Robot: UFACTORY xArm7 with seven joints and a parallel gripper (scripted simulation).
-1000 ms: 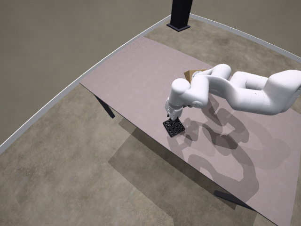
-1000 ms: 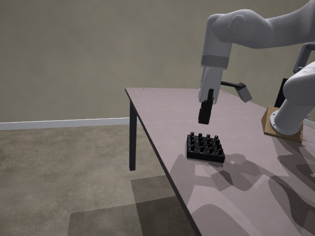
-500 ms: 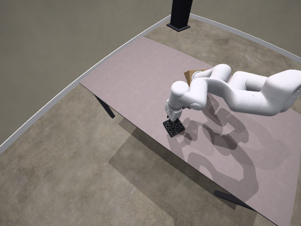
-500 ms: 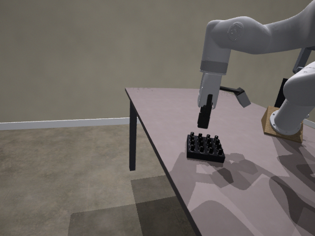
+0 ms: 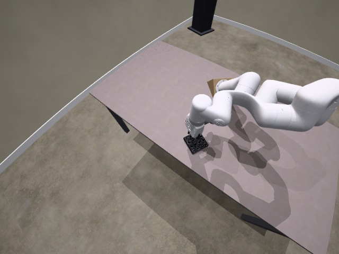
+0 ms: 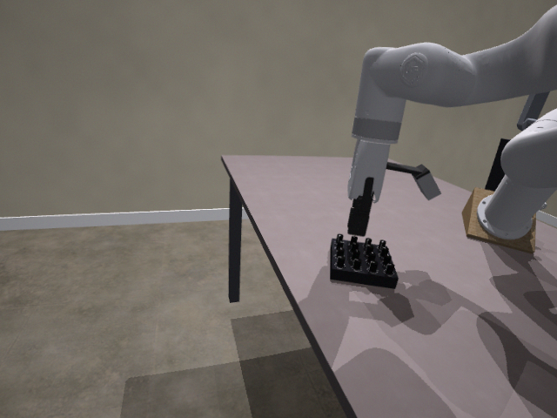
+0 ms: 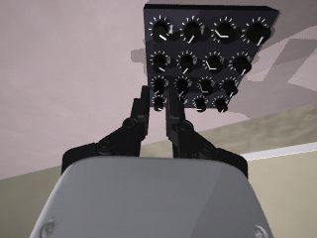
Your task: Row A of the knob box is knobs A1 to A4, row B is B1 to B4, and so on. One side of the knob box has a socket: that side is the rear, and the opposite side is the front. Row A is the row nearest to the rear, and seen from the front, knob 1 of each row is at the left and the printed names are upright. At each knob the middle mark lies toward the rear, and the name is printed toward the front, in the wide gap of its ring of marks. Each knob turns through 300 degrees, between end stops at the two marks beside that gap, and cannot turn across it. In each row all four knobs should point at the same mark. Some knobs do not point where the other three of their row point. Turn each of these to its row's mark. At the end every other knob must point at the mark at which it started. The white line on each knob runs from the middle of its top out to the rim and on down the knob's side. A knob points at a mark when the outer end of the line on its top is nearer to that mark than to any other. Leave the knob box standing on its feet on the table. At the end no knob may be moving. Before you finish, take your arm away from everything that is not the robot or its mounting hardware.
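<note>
Poised on the desk (image 5: 153, 82) (image 6: 292, 193) (image 7: 74, 74), directly beneath the gripper (image 5: 195, 137) (image 6: 356, 233) (image 7: 158, 89): the black knob box (image 5: 192, 152) (image 6: 363, 279) (image 7: 203, 47), upright and near the long edge. Fingers parted by a narrow gap, with nothing in hold; tips just above the knobs in the exterior view.

Likely step: lining up over the end knob (image 7: 158, 105), seen between the fingers in the wrist view. Best handled by centring on the stem first, then descending straight, with both tips kept off neighbouring knobs. Close gently, turn about the upright axis without sideways push, stop at the row's mark and never force across the wide gap. Open before lifting, to avoid dragging the line off its mark.

Set only slightly turned from the desk edge in the top view; nearly square, without any clear long axis. Rear probably toward the left of the wrist view, judging by the pale printing right of the knobs; socket not visible, names too small to read.
</note>
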